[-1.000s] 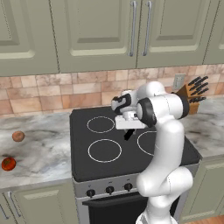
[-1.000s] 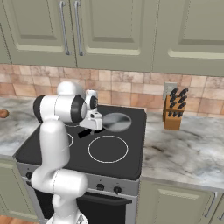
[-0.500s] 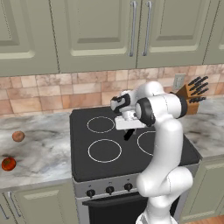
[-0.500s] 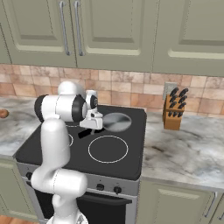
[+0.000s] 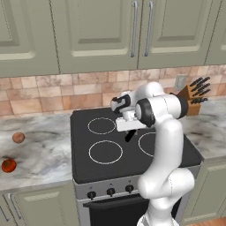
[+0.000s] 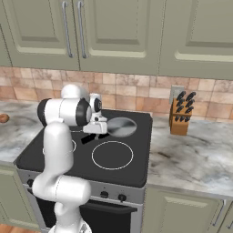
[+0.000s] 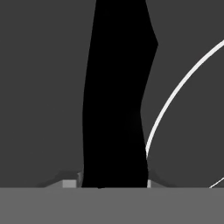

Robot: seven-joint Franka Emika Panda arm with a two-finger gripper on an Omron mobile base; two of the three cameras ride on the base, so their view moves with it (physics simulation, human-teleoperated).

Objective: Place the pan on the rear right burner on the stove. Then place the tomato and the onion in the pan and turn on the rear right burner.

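**Fingers (image 7: pixel 68 183) narrow beside the pan's handle at the stove's back right**

Left base view: the gripper (image 5: pixel 128 129) hangs low over the right half of the stove (image 5: pixel 88 165), its jaws set close on either side of the black handle (image 5: pixel 129 136) of the pan. Whether they press the handle or merely flank it cannot be told. The arm hides the pan's bowl. On the marble counter (image 5: pixel 44 150) left of the stove, well apart from it, lie the onion (image 5: pixel 18 137) and, nearer the front edge, the tomato (image 5: pixel 8 165). A knife block (image 5: pixel 190 100) right of the stove holds dark-handled knives.

Right base view: the pan (image 6: pixel 122 127) sits flat at the stove's rear right corner, covering the rear right burner. Its bowl shows bare grey metal. The handle points toward the stove's middle, with the gripper over it. The knife block stands on the counter just right of the stove, and the onion shows at the far left edge.

Hand view: the handle runs as a black bar up the middle, starting between the fingers at the bottom. Black stove glass lies to both sides, and a white burner ring (image 7: pixel 175 94) curves on the right.

Against the earlier pictures, the pan, the tomato and the onion lie where they lay. The arm keeps nearly the same pose over the handle.
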